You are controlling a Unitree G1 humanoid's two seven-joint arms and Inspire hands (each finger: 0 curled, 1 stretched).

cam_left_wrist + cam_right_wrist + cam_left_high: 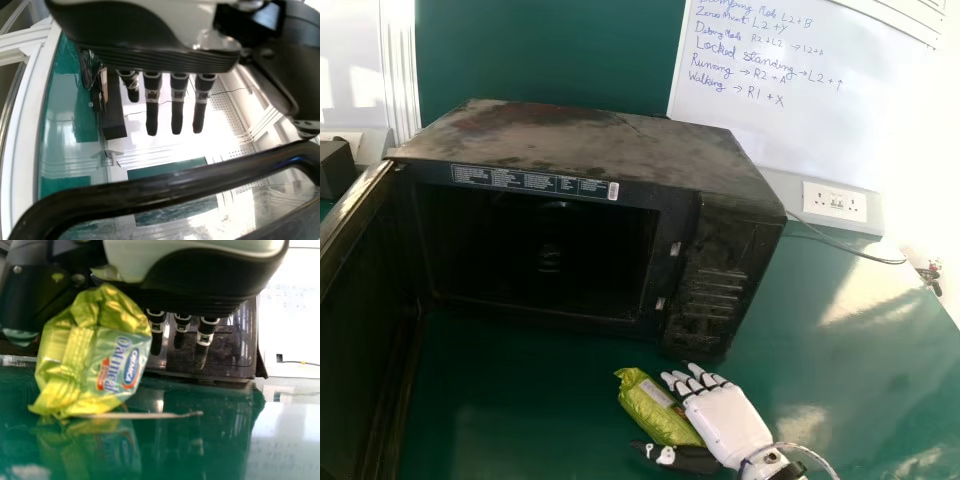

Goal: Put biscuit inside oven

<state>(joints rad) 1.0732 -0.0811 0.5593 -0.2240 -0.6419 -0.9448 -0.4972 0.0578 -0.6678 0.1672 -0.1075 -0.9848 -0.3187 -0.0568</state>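
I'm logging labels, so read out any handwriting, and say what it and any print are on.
Whiteboard:
"Locked standing → L2 + ↑"
"Running → R2 + A"
"Walking → R1 + X"
Lines above these: unclear.
Biscuit packet: print, not quoted.
Label strip on oven: too small.

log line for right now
biscuit packet: outside oven, at open right hand | oven door: open | left hand: open, near handle

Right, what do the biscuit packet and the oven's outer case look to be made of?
The biscuit packet looks like thin, glossy plastic film, perhaps foil-lined: it is creased and catches bright highlights. The oven case is probably painted sheet metal, judging by its flat, thin-looking panels; its dark finish is dull and blotchy on top.
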